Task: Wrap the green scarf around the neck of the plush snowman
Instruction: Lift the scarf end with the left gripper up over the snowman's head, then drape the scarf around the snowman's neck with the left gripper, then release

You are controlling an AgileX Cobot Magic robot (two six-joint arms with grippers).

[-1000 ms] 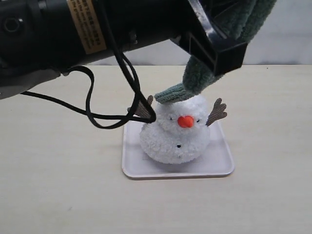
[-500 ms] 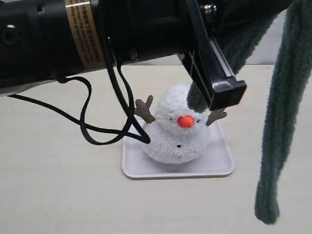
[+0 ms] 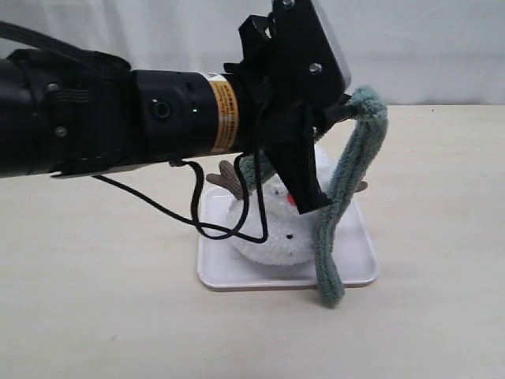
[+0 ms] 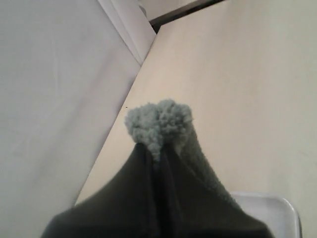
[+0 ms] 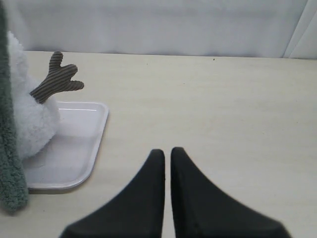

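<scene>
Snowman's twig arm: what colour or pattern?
The twig arm is brown with fine ribbed stripes; right wrist view shows it best.

Exterior: frontal, above, near plush snowman (image 3: 272,237); wrist views close, low; all share tray (image 3: 213,270).

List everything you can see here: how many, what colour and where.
scarf: one, grey-green, pinched partway along in the left gripper, hanging down across the snowman's front
snowman: one, white with orange nose and brown twig arms, on the tray
tray: one, white, mid-table
table: one, pale beige, under everything
backdrop: one, white, behind the table
cable: one, black, looping from the left arm down beside the snowman
left arm: one, black, reaching across above the snowman
left gripper: one, black, shut on the scarf
right gripper: one, black, shut and empty, over bare table beside the tray
</scene>
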